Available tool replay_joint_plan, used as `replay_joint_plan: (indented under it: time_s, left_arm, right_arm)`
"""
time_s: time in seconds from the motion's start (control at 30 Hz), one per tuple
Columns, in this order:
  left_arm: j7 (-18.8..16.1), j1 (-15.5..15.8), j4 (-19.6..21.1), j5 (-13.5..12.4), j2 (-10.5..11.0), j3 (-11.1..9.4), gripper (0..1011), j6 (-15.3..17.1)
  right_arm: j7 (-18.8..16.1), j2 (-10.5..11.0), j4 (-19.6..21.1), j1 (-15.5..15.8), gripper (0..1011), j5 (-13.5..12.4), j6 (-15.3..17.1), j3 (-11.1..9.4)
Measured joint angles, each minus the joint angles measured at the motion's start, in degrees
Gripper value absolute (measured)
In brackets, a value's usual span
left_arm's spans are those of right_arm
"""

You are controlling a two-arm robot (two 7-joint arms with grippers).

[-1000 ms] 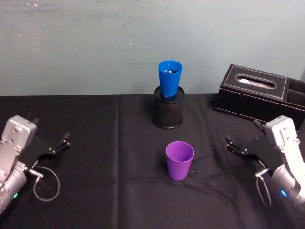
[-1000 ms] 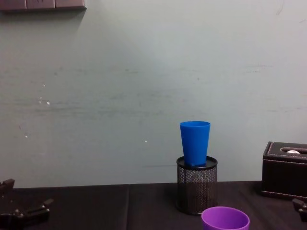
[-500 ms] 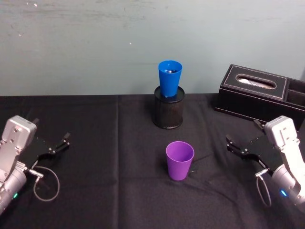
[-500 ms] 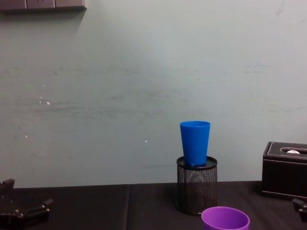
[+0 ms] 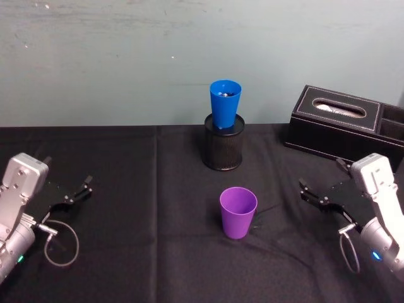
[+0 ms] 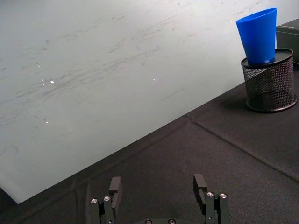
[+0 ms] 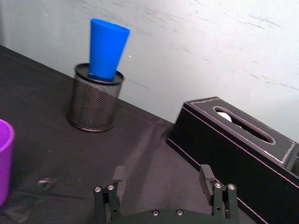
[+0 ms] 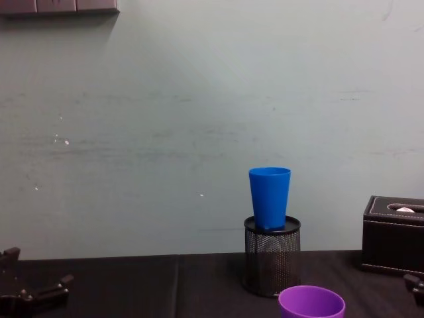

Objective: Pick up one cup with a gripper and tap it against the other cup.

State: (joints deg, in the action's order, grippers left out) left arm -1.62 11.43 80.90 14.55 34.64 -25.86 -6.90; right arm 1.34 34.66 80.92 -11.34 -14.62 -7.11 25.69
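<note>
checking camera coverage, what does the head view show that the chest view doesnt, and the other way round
Head view alone: the silver-grey wrists behind the left claw and right claw, both open, and the purple cup whole, standing upright on the black cloth.
Chest view alone: the grey wall plate at top left.
Both: the blue cup standing on the mesh pen holder, the tissue box, the purple cup's rim, and part of each claw.

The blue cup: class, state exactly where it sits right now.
In the head view the blue cup stands upright on the black mesh holder, centre back, behind the purple cup.
</note>
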Motion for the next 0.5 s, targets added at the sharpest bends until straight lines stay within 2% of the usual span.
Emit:
replay_joint_plan:
  time_s: [0.2, 0.33, 0.37, 0.47, 0.5]
  left_arm:
    - [0.0, 0.0, 0.0, 0.0, 0.0, 0.0, 1000, 0.0]
    - [0.0, 0.0, 0.0, 0.0, 0.0, 0.0, 1000, 0.0]
    - [0.0, 0.0, 0.0, 0.0, 0.0, 0.0, 1000, 0.0]
    - [0.0, 0.0, 0.0, 0.0, 0.0, 0.0, 1000, 0.0]
    - [0.0, 0.0, 0.0, 0.0, 0.0, 0.0, 1000, 0.0]
  right_arm:
    - [-4.8, 1.3, 1.6, 2.1, 1002, -2.7, -1.1, -1.4]
    - [-10.6, 3.3, 2.7, 4.2, 1000, -6.6, -1.9, -2.6]
    - [-13.5, 4.4, 3.1, 5.1, 1000, -8.2, -2.5, -2.9]
    - [-18.5, 5.9, 3.4, 6.3, 1000, -10.9, -4.0, -3.4]
    - [-22.1, 7.0, 3.5, 7.1, 1000, -12.6, -5.2, -3.6]
